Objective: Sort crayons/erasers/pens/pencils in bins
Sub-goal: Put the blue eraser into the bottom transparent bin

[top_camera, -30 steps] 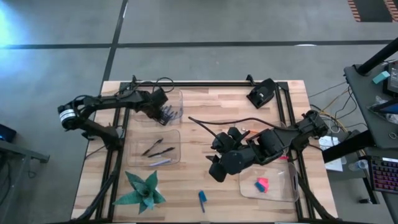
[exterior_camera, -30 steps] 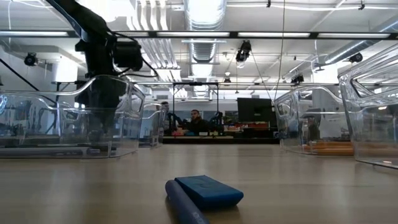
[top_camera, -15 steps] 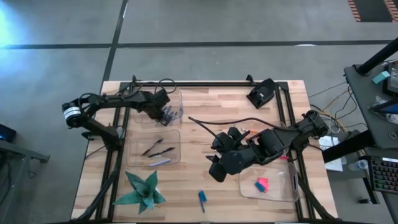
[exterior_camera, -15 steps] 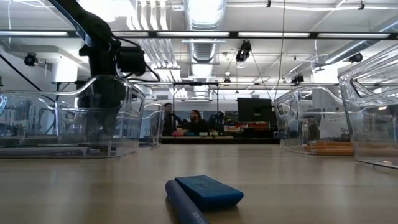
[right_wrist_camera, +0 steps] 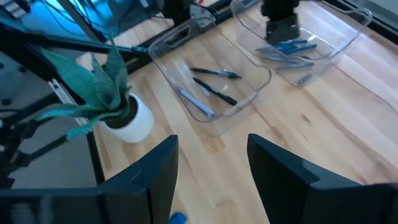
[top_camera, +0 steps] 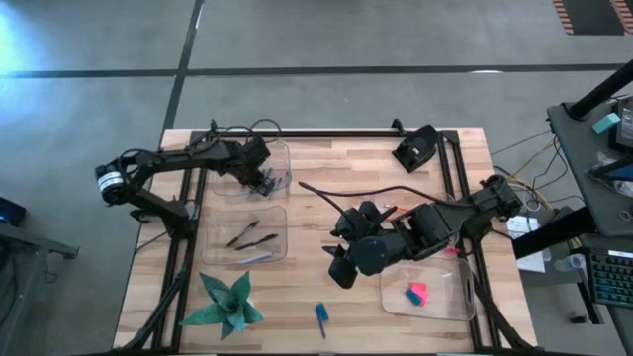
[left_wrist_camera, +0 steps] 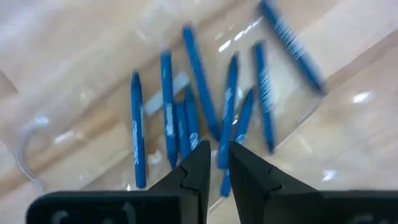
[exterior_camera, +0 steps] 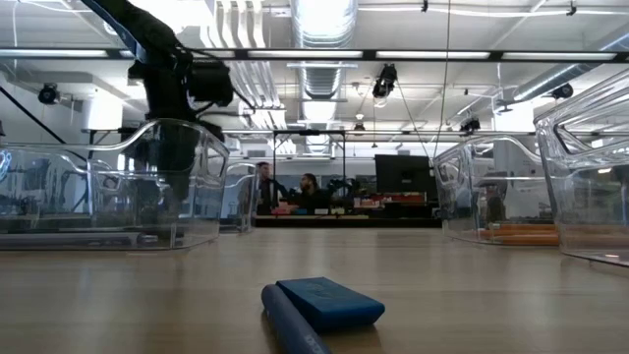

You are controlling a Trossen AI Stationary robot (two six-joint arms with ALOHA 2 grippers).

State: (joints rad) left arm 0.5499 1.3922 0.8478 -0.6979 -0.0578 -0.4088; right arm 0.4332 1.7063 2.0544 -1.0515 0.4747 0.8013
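My left gripper [top_camera: 261, 179] hangs over the far-left bin [top_camera: 280, 158], fingers together and empty, above several thin blue sticks [left_wrist_camera: 186, 118]. In the low view it [exterior_camera: 175, 147] shows behind that bin's clear wall. My right gripper [top_camera: 336, 265] is partly open and empty above bare table, between the near-left bin [top_camera: 277, 242] and the near-right bin [top_camera: 445, 307]. A blue eraser [exterior_camera: 329, 300] lies flat near the front edge, with a blue stick [exterior_camera: 290, 323] beside it. A pink eraser [top_camera: 415, 293] lies in the near-right bin. Orange pencils [exterior_camera: 521, 234] lie in a bin mostly hidden under the right arm.
The near-left bin holds two black pens [right_wrist_camera: 211, 81] and a pale stick [right_wrist_camera: 196, 102]. A green plant in a white pot [top_camera: 227, 302] stands at the near left corner. A black cable [top_camera: 356, 190] crosses the table's middle. A black mount [top_camera: 415, 148] sits at the far edge.
My left gripper has shifted a little inside the far-left bin, still over the blue sticks. My right arm has shifted slightly toward the table's left edge, its fingers still partly open.
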